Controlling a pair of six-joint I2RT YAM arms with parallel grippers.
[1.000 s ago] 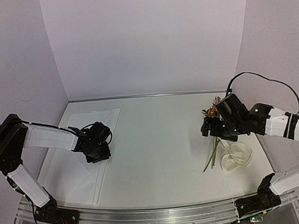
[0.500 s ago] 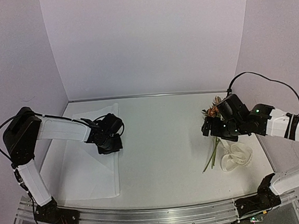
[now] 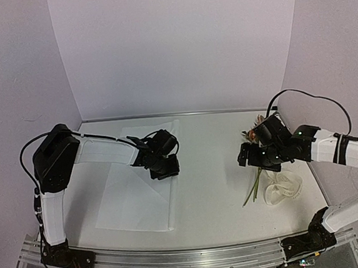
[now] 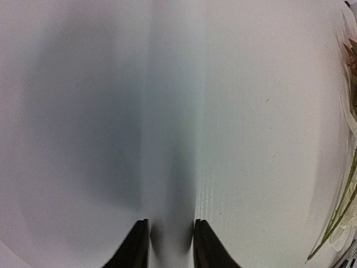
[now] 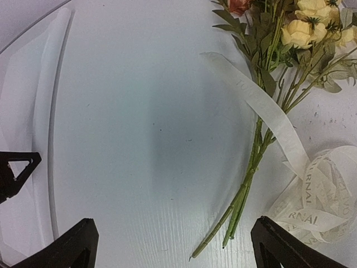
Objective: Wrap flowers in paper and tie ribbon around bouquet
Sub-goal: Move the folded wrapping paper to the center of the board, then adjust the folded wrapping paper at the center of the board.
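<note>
Seen from above, the large thin white paper sheet (image 3: pixel 133 188) with its fold creases lies flat on the white table (image 3: pixel 213 168), at the 9 o'clock side of the centre. The left gripper (image 3: pixel 165 171) sits low on the sheet's 3 o'clock edge, towards the far corner. From that height the black claw hides its own fingers. Only the left wrist view shows how the left gripper (image 4: pixel 171 245) stands. Its two dark fingertips are drawn in narrow, and a raised band of the paper sheet (image 4: pixel 111 111) runs between them, so the claw is pinching the paper.

At 3 o'clock on the table lies the small bunch of yellow, cream-pink and orange flowers (image 3: pixel 257 183) with green leaves. Its blooms point to 12 o'clock and its thin green stems trail towards 7 o'clock. The right gripper (image 3: pixel 245 158) hangs over the bunch, and the arm covers the middle of it in the top view.

The right wrist view shows the right gripper (image 5: pixel 178 245) spread wide, with only bare table and the lower stem ends between its tips and nothing held. The flowers (image 5: pixel 254 162) lie at its 1 o'clock.

The long cream-white ribbon (image 3: pixel 283 189) looks like a pale heap touching the stems at their 4 o'clock in the top view. The right wrist view shows more. One strip of the ribbon (image 5: pixel 315 195) crosses over the stems, and the rest is a loose coil with dark lettering. The left wrist view catches stems, leaves, part of a bloom and some of the ribbon at its 3 o'clock edge.
</note>
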